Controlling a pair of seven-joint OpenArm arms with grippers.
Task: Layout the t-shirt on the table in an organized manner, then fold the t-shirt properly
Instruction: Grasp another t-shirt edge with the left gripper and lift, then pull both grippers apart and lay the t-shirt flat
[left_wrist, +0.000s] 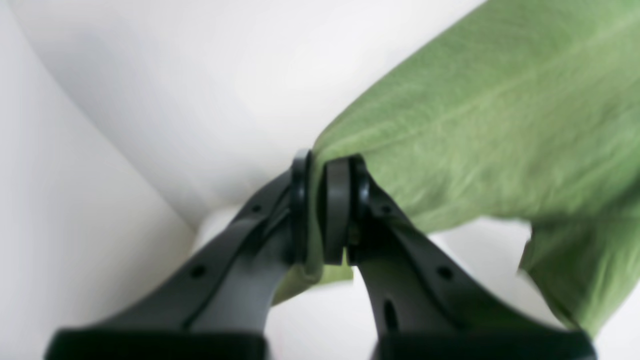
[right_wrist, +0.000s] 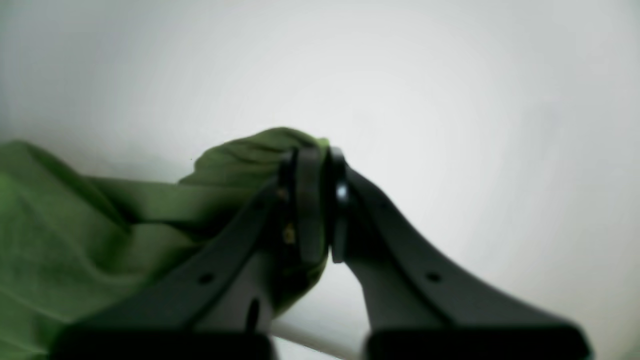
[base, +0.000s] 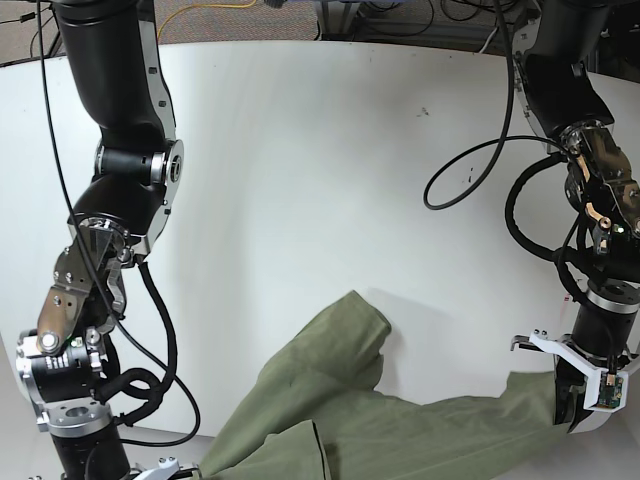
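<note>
- In the left wrist view, the left pincer (left_wrist: 322, 210) is clamped on a fold of the olive-green t-shirt (left_wrist: 490, 130); the cloth is squeezed between the two black pads and a small tuft pokes out below them at 6 o'clock.
- From that grip the fabric stretches away toward 2 o'clock, lifted off the white worktop (left_wrist: 175, 90), with a loose flap hanging down at 4 o'clock.
- In the right wrist view, the right pincer (right_wrist: 315, 205) is likewise closed on a bunched edge of the t-shirt (right_wrist: 60, 240); a rounded hump of cloth rises just over the pads at 12 o'clock and the rest trails off to 8 o'clock.
- In the base view, the t-shirt (base: 400, 425) lies along the near edge of the worktop (base: 330, 150), from 7 o'clock across to 4 o'clock, wrinkled, with one sleeve-like lobe pointing up toward the centre.
- The left pincer (base: 572, 408) meets the cloth at 4 o'clock; the right pincer is cut off at the bottom edge near 7 o'clock.
- Farther back, black cables (base: 480, 160) loop beside the left arm at 2 o'clock.
- No brand, label or writing can be read anywhere.
</note>
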